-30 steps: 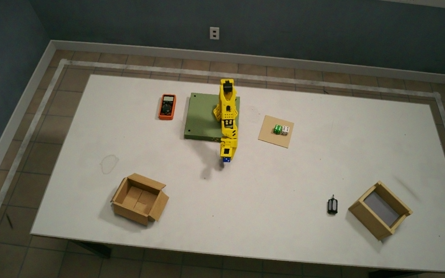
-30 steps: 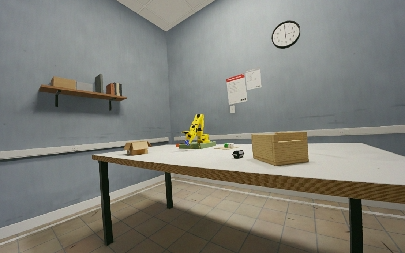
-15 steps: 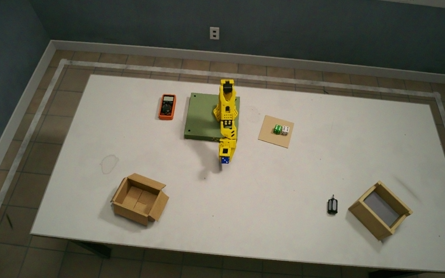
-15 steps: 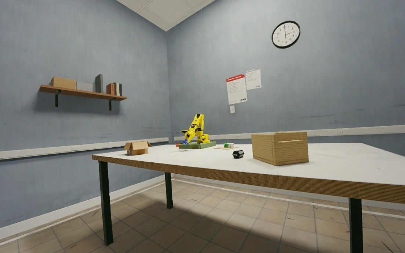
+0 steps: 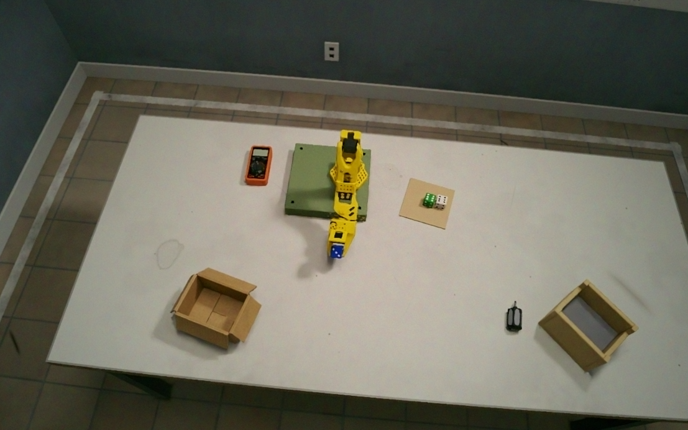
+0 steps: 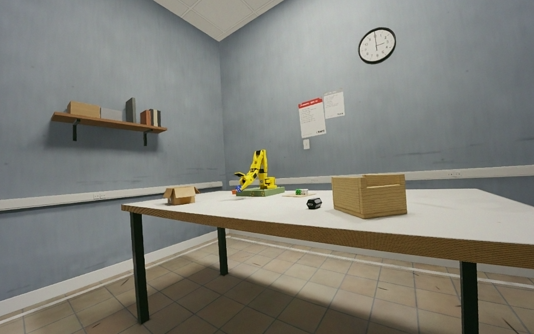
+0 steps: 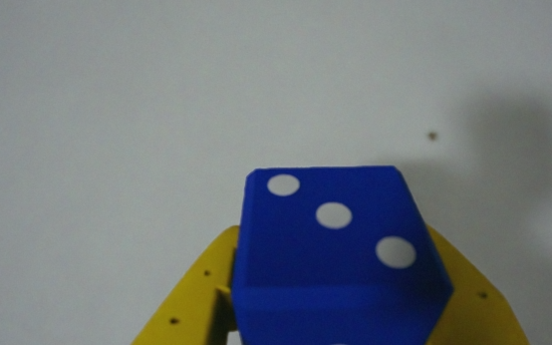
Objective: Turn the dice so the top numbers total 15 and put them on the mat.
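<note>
Pinching the blue die (image 5: pixel 337 250) (image 6: pixel 238 188) (image 7: pixel 334 229) above the bench (image 5: pixel 389 320) (image 6: pixel 447 215) (image 7: pixel 95 125), the end effector (image 5: pixel 336 251) (image 6: pixel 239 188) (image 7: pixel 336 279) sits well apart from the mat (image 5: pixel 412 214) (image 6: pixel 287 195) (off toward the cardboard box).

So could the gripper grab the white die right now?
Probably not: the gripper is shut on the blue die, and the green die crowds one side of the white die.

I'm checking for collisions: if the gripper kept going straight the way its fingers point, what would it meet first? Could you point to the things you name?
Probably the white tabletop (image 5: pixel 367 320) (image 6: pixel 447 207) (image 7: pixel 120 100), with the blue die (image 5: pixel 337 250) (image 6: pixel 239 188) (image 7: pixel 334 239) in its fingers touching first; the height left is unclear.
</note>
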`<act>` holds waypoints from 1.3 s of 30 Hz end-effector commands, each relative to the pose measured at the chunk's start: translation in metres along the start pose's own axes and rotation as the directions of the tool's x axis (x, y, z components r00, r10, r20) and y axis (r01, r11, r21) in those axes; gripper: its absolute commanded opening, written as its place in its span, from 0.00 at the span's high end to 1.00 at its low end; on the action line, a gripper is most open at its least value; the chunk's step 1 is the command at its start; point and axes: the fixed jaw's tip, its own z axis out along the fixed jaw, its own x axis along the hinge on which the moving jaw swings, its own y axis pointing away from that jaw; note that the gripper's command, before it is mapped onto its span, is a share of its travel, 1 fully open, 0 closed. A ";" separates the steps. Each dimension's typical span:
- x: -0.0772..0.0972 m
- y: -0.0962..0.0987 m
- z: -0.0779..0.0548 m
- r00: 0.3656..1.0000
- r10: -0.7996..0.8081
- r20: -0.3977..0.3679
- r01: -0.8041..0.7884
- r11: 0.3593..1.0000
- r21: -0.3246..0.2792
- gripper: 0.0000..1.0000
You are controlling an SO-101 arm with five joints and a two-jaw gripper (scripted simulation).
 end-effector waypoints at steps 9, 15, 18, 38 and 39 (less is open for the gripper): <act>-0.004 -0.027 0.005 0.982 -0.023 0.186 0.009 0.997 0.079 1.00; -0.006 -0.034 0.004 0.972 -0.036 0.231 0.011 0.994 0.105 1.00; -0.006 -0.035 0.003 0.971 -0.038 0.238 0.012 0.994 0.110 1.00; -0.006 -0.035 0.003 0.970 -0.038 0.239 0.012 0.994 0.111 1.00; -0.006 -0.035 0.003 0.970 -0.038 0.239 0.012 0.994 0.111 1.00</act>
